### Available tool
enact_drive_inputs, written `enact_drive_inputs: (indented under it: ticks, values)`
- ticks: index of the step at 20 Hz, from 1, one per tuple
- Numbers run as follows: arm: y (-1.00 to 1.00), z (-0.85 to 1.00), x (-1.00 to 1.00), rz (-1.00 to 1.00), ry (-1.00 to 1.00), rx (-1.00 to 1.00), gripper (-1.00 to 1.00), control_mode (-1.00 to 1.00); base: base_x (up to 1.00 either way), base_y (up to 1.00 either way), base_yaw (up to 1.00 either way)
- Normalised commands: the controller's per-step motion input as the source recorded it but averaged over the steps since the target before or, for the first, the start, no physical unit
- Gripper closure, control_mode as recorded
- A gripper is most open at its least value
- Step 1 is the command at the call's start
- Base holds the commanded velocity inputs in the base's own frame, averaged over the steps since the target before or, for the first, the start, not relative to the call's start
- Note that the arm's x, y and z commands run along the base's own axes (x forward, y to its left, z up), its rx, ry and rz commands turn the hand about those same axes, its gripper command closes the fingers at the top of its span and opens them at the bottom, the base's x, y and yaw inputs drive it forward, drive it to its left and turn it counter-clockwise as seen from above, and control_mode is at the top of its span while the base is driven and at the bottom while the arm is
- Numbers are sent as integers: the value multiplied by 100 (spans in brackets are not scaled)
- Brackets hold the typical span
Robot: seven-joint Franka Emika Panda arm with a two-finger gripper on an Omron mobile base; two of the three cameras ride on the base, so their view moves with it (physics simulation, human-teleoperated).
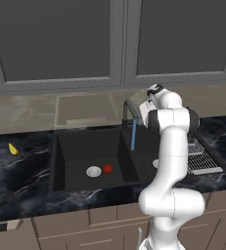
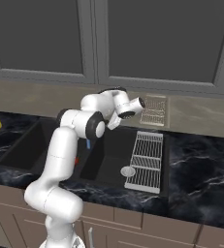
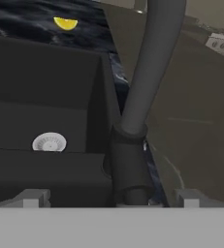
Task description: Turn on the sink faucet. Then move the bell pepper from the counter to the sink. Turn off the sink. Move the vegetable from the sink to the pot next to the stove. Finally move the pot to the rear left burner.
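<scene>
Two fingertips wide apart, gripping nothing, at the sink faucet (image 3: pixel 133 145).
Your gripper (image 3: pixel 111 196) has the faucet base between its open fingers; the bell pepper (image 1: pixel 107 168) lies in the sink (image 1: pixel 60 166) beside the left drain (image 1: pixel 93 171), water running.

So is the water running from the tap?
Yes, it is on. A thin blue stream falls from the tap into the sink, where the red pepper lies by the drain.
</scene>
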Motion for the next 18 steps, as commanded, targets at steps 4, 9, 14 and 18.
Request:
enact_drive_inputs:
  ticks: [4,9,14,18]
  values:
    - [61,0,0,5,0,0,-100,-100,0,0,0]
    - [65,0,0,4,0,0,-100,-100,0,0,0]
    - [70,0,0,2,0,0,-100,-100,0,0,0]
    - [70,0,0,2,0,0,-100,-100,0,0,0]
